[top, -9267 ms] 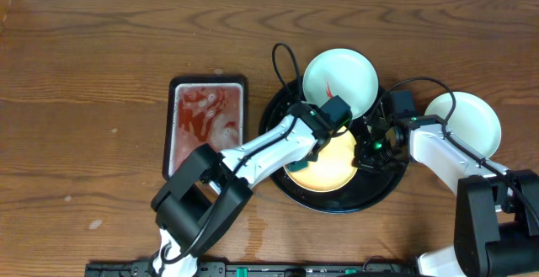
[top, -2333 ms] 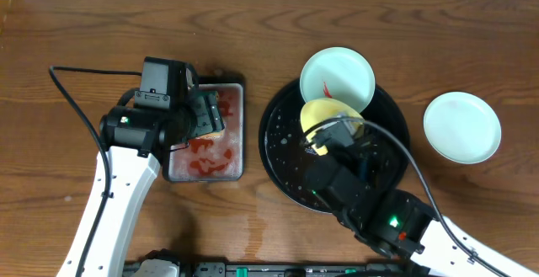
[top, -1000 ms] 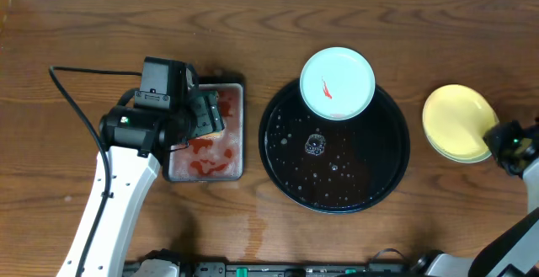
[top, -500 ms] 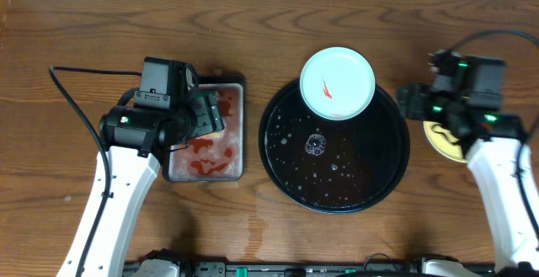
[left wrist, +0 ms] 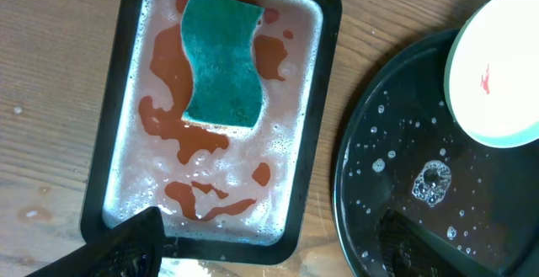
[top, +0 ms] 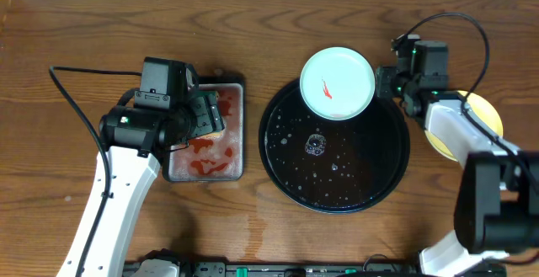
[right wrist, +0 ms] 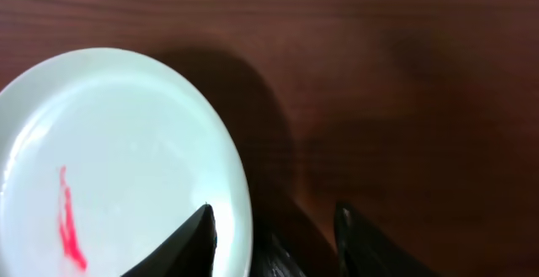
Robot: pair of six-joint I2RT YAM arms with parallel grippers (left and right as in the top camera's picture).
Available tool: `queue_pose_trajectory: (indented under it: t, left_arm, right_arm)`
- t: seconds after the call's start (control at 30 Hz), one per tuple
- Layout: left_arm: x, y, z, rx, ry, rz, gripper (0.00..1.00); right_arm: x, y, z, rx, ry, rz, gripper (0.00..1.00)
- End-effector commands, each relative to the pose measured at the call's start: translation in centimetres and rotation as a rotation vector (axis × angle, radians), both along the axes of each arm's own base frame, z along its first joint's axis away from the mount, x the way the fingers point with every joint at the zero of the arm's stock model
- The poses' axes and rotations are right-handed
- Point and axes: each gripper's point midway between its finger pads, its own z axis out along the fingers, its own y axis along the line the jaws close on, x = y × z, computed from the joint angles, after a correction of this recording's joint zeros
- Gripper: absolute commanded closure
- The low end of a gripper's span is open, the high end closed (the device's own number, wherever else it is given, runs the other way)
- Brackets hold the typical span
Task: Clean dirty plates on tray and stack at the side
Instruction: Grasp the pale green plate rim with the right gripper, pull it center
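A pale mint plate (top: 337,83) with a thin red smear rests on the back rim of the round black tray (top: 278,159), which is wet with suds. My right gripper (top: 389,83) is at that plate's right edge. In the right wrist view its open fingers straddle the plate (right wrist: 118,159), one fingertip (right wrist: 200,231) over the plate and the other outside the rim. A yellow plate (top: 490,117) lies on the table to the right, partly hidden by my right arm. My left gripper (top: 202,113) hangs wide open and empty over the rectangular tray (left wrist: 118,142).
The rectangular black tray (top: 173,142) holds reddish soapy water and a green sponge (left wrist: 223,62). My left arm's own black cable (top: 76,75) loops out above the table to its left. Bare wood lies between the two trays and along the front.
My right arm has swung left from over the yellow plate to the right edge of the mint plate. The left arm has moved from the round tray to over the rectangular one.
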Motion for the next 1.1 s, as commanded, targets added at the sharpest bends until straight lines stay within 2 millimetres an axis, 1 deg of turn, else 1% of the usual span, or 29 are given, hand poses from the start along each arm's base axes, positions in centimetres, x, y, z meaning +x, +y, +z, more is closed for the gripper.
queue_pose_trajectory:
  t: [0.0,0.07,0.13,0.17,0.23,0.27,0.3,0.4,0.43,0.47,0.5,0.57,0.63,0.73,0.8,0.83,0.87,0.9,0.97,1.07]
  left_arm:
    - [0.1,0.1,0.2,0.005,-0.005,-0.004,0.19]
    - [0.1,0.1,0.2,0.005,-0.005,-0.004,0.19]
    - [0.1,0.1,0.2,0.005,-0.005,-0.004,0.19]
    - [0.1,0.1,0.2,0.005,-0.005,-0.004,0.19]
    - [0.1,0.1,0.2,0.005,-0.005,-0.004,0.18]
    - [0.1,0.1,0.2,0.005,-0.005,-0.004,0.19]
    - [0.1,0.1,0.2,0.005,-0.005,-0.005,0.19]
    - [0.1,0.1,0.2,0.005,-0.005,-0.004,0.19]
    - [0.1,0.1,0.2,0.005,-0.005,-0.004,0.19]
    - [0.1,0.1,0.2,0.005,-0.005,-0.004,0.19]
    - [0.1,0.1,0.2,0.005,-0.005,-0.004,0.19]
    - [0.1,0.1,0.2,0.005,-0.005,-0.004,0.19]
    - [0.1,0.1,0.2,0.005,-0.005,-0.004,0.19]
    - [0.1,0.1,0.2,0.005,-0.005,-0.004,0.19]
    - [0.1,0.1,0.2,0.005,-0.005,-0.004,0.19]
    - [0.1,0.1,0.2,0.005,-0.005,-0.005,0.19]
    - [0.1,0.1,0.2,0.006,-0.005,-0.004,0.19]
    - [0.1,0.1,0.2,0.005,-0.005,-0.004,0.19]
    - [0.1,0.1,0.2,0.005,-0.005,-0.004,0.19]
    - [0.1,0.1,0.2,0.005,-0.005,-0.004,0.19]
  right_arm:
    - [0.0,1.4,-2.1,0.025,0.025,0.052,0.59]
    - [0.1,1.7,-3.1,0.028,0.035,0.061,0.60]
    - [-0.1,2.5,-4.0,0.044,0.052,0.085,0.61]
    - [-0.2,2.7,-4.4,0.045,0.060,0.091,0.62]
    - [-0.2,2.7,-4.6,0.035,0.063,0.088,0.83]
    - [-0.2,2.7,-4.1,0.037,0.057,0.086,0.97]
    - [-0.2,2.6,-3.6,0.037,0.050,0.086,0.99]
    - [-0.6,2.7,-1.6,0.038,0.035,0.086,0.99]
    - [-1.2,2.6,0.1,0.053,0.035,0.070,0.99]
    - [-1.7,2.6,1.1,0.069,0.042,0.053,0.99]
    - [-2.9,2.4,2.5,0.104,0.068,0.005,0.99]
    - [-4.3,1.8,3.5,0.126,0.113,-0.074,0.99]
    - [-6.3,0.9,3.8,0.139,0.181,-0.169,0.99]
    - [-9.8,0.2,3.0,0.146,0.324,-0.265,0.99]
    - [-12.4,-0.3,1.8,0.137,0.443,-0.332,0.99]
    - [-14.2,-1.0,0.7,0.113,0.521,-0.392,0.99]
    - [-15.2,-1.4,0.1,0.092,0.561,-0.426,0.99]
    - [-15.9,-2.0,-0.6,0.067,0.584,-0.453,0.99]
    - [-16.5,-2.6,-1.6,0.044,0.596,-0.498,0.99]
    - [-17.1,-2.4,-2.9,0.073,0.606,-0.525,0.99]
